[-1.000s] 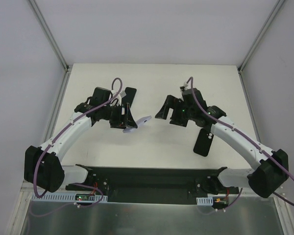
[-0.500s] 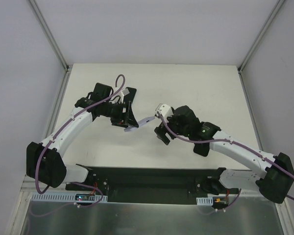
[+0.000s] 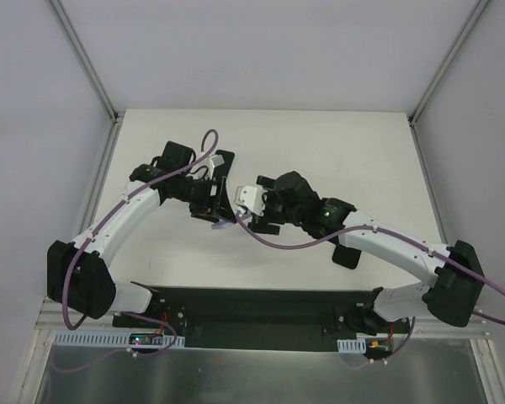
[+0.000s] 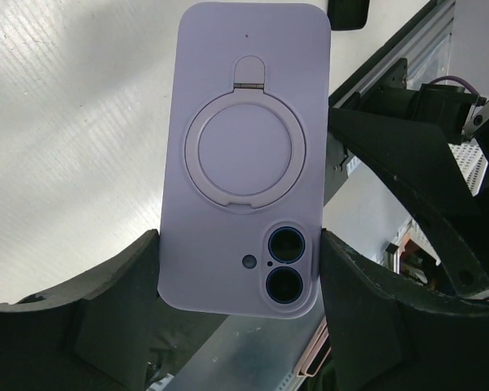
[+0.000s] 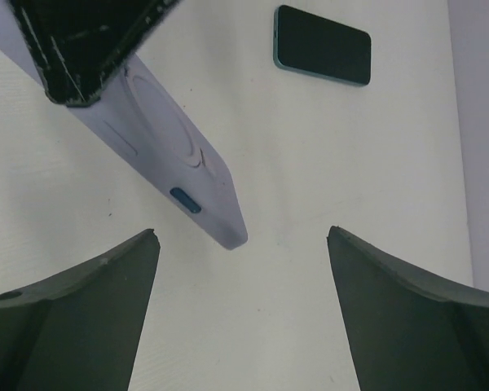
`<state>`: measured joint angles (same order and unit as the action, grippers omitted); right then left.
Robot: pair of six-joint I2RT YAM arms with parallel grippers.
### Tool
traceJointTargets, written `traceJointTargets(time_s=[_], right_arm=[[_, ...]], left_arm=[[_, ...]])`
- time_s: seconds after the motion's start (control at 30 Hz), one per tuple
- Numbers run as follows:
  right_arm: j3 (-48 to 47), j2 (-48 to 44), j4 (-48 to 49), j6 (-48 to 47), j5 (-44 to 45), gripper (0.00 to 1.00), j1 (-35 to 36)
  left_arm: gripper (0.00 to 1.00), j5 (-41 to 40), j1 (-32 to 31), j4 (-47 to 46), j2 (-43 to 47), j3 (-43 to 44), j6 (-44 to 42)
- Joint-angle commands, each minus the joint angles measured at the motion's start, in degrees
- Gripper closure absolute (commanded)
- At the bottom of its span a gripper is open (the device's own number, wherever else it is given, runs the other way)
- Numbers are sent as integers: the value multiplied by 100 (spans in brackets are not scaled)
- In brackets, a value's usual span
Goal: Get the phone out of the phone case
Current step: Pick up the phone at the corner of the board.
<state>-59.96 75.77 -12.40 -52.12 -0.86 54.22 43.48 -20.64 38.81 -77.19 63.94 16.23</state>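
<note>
My left gripper (image 3: 214, 204) is shut on a lilac phone case (image 3: 226, 222) and holds it above the table. In the left wrist view the case (image 4: 244, 155) shows its back, with a ring stand and two dark camera openings, pinched at the camera end between the fingers of the left gripper (image 4: 238, 244). I cannot tell whether a phone is inside. My right gripper (image 3: 246, 210) is open, close to the case's free end. In the right wrist view the case (image 5: 163, 147) slants down, its tip just ahead of the open right gripper (image 5: 243, 244), touching neither finger.
A dark phone (image 3: 224, 160) lies flat on the table behind the left gripper; it also shows in the right wrist view (image 5: 322, 45). A second dark phone (image 3: 348, 248) lies under the right forearm. Bare white table (image 3: 320, 143) reaches the far wall.
My right arm has swung left from right of centre until its open gripper faces the case's free end. The left gripper kept hold of the case, shifting only slightly.
</note>
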Motion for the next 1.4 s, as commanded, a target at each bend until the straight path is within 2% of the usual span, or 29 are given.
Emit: traceJointTargets(time_s=[0.0,0.13,0.23,0.27,0.33,0.37,0.53,0.57,0.63,0.77,0.8,0.9,1.0,1.1,1.3,1.33,1.37], right_arm=[[-507,341,-174,-694,-98,13,177],[-894,684,-640,-773,-423,19,265],[-1131,922,-1026,-809,-625,35,300],[-1210,966,-1175,-826,-713,45,291],[-1246,1089,-1282,-844,-766,53,291],[-1246,1115,-1308,-844,-810,61,291],[-1167,1160,-1247,-730,-959,79,291],[-1158,1151,-1238,-712,-960,88,291],[-1123,1125,-1238,-659,-925,97,291],[-956,1011,-1142,-502,-845,99,256],[-886,906,-1107,-440,-880,99,239],[-649,660,-878,103,-942,99,72],[-481,404,-685,973,-1038,99,-244],[-367,106,-535,2036,-1258,99,-683],[-428,-211,-167,4529,-3401,99,-1730],[-446,-220,-9,4796,-3620,99,-1782],[-481,-229,36,5147,-3614,99,-1844]], left_arm=[[98,450,-36,56,90,285,-217],[98,450,-36,144,90,356,-260],[98,511,-36,171,116,417,-287],[98,538,-36,188,116,435,-287],[98,591,-36,189,116,470,-296],[98,617,-36,197,108,505,-296],[98,705,-36,215,90,593,-243],[98,731,-36,224,90,610,-243],[97,740,-36,224,116,628,-260],[77,688,-36,224,178,698,-322],[64,653,-27,224,178,716,-322],[41,477,16,250,169,821,-348],[36,380,296,250,108,944,-261],[34,415,578,198,99,1041,-121],[34,625,887,-529,257,849,309],[32,704,887,-689,300,761,398],[25,801,887,-873,327,577,486]])
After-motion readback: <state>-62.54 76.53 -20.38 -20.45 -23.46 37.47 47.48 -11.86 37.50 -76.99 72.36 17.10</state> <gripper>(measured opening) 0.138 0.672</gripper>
